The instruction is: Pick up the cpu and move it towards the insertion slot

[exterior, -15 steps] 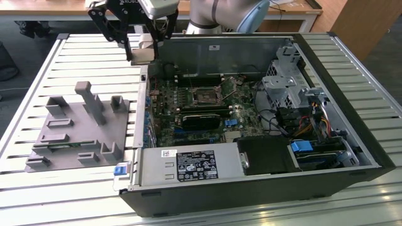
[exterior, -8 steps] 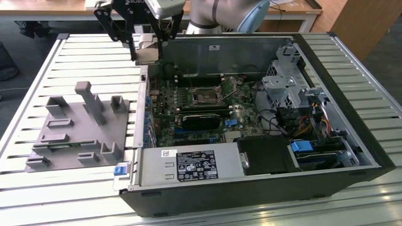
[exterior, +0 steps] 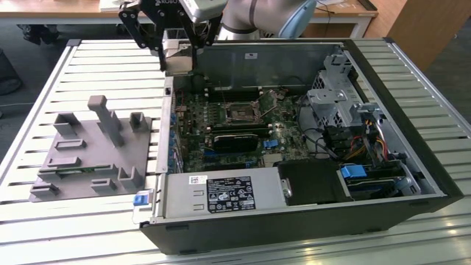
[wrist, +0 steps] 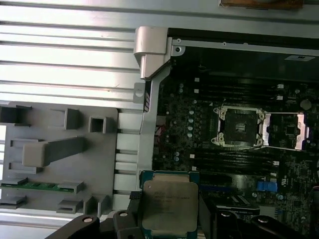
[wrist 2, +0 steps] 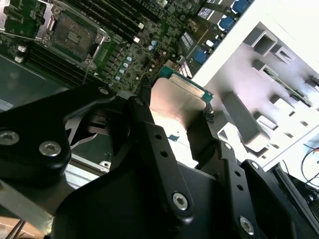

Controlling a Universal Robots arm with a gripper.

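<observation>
My gripper point(exterior: 176, 59) hangs over the far left corner of the open computer case in the exterior view, shut on the cpu point(exterior: 177, 54). In both wrist views the cpu point(wrist: 167, 205) point(wrist 2: 178, 99) shows as a flat square chip with a silvery top and green rim, pinched at two opposite edges between the black fingers point(wrist: 133, 201) point(wrist 2: 209, 119). The insertion slot point(exterior: 241, 112) is a dark square socket with a shiny frame in the middle of the motherboard, its cover swung open point(wrist: 238, 127) point(wrist 2: 75, 34). The chip is held in the air, well apart from the socket.
A grey fixture plate point(exterior: 92, 149) with upright blocks lies on the slatted table at the exterior view's left of the case. Inside the case are a long black card point(exterior: 235, 141), a power supply point(exterior: 220, 194), drive cages point(exterior: 335, 102) and cables. The case wall point(wrist: 152, 50) rises near the gripper.
</observation>
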